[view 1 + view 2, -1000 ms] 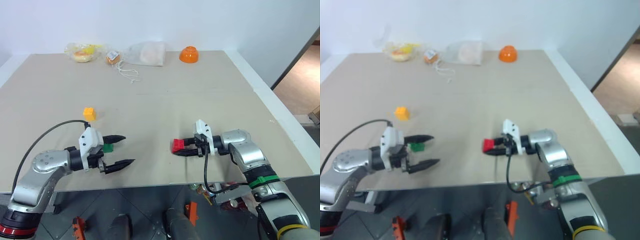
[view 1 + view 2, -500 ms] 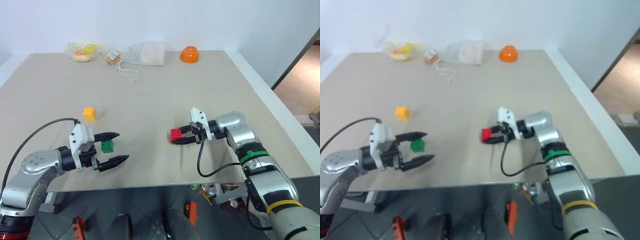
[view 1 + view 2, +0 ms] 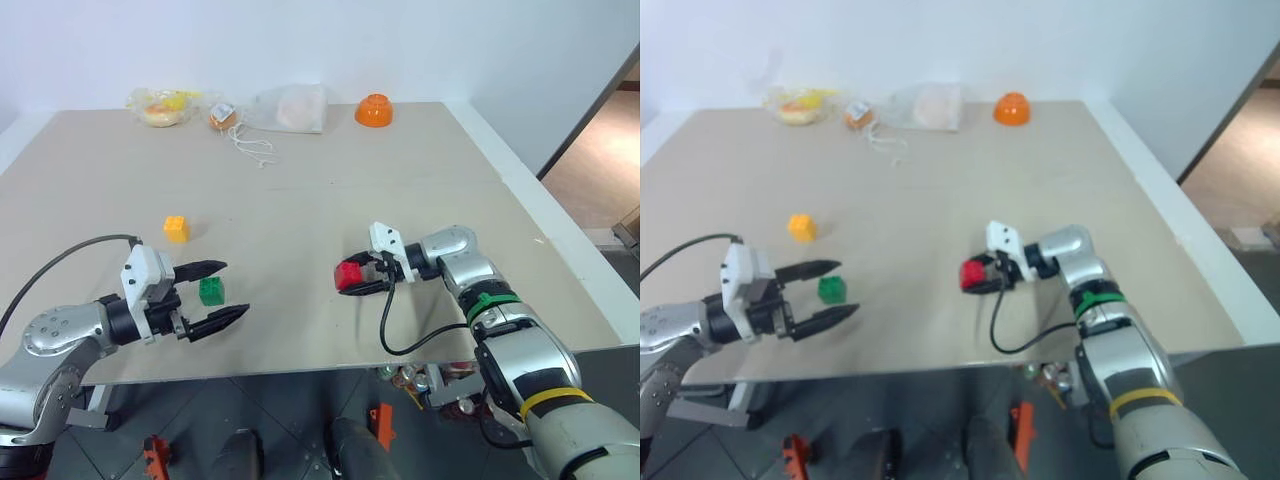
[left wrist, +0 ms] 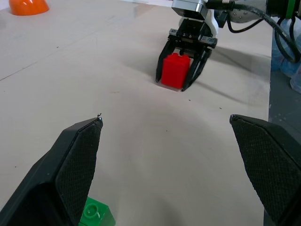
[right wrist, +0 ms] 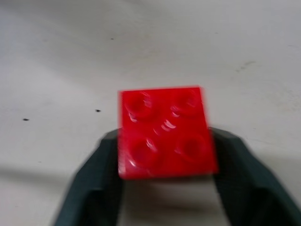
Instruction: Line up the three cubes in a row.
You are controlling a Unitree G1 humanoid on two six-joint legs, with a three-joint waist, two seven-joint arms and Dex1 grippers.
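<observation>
My right gripper (image 3: 352, 279) jaws sit loosely around the red cube (image 3: 348, 274); left gripper (image 3: 222, 292) gapes. I'd back out straight, no nudging.

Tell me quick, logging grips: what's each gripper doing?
Left gripper: open, empty, beside the green cube.
Right gripper: fingers around the red cube; grip cannot be told.
</observation>
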